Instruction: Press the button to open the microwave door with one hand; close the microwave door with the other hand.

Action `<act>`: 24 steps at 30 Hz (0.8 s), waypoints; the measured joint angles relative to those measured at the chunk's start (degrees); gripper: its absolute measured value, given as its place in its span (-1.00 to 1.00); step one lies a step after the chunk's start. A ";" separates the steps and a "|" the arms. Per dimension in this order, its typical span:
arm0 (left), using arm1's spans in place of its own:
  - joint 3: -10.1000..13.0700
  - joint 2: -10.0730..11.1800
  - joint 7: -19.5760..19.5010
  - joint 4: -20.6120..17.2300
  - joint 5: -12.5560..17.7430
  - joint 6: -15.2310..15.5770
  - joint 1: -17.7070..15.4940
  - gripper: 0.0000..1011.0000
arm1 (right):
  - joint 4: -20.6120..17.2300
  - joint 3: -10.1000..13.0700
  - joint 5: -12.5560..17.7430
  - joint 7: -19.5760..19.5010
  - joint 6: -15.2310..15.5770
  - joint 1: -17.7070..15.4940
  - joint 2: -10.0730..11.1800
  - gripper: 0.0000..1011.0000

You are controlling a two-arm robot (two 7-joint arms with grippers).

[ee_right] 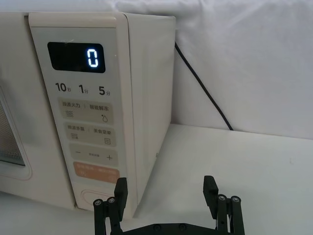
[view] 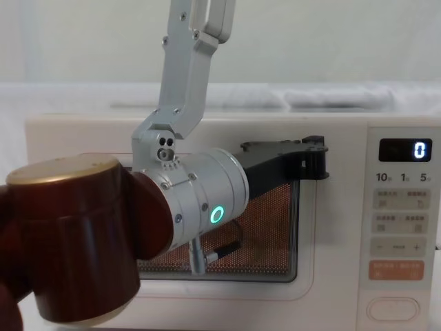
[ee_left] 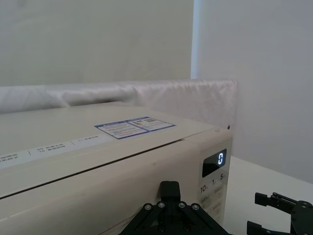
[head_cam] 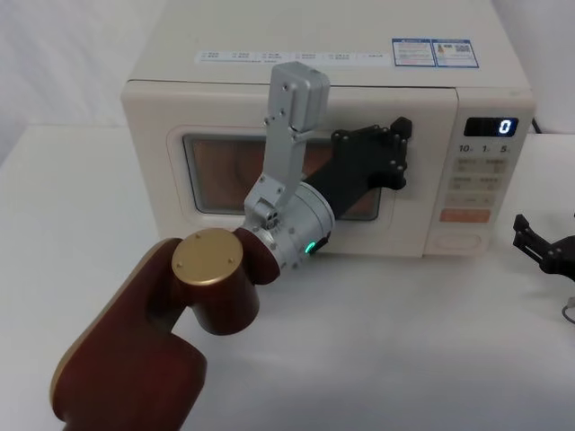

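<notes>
The microwave door is sitting flush with the oven front, my left gripper is pressing its closed fingers against the door's right edge, while my released right gripper is idling beside the button

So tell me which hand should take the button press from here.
Right. The right hand waits open beside the control panel's lower end, close to the button. The left hand is up at the microwave door, by the window's upper right corner.
</notes>
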 joint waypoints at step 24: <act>1.20 2.06 -2.30 -6.05 0.11 -0.76 4.11 -1.00 | 0.00 0.00 0.00 0.00 0.00 0.00 0.00 0.98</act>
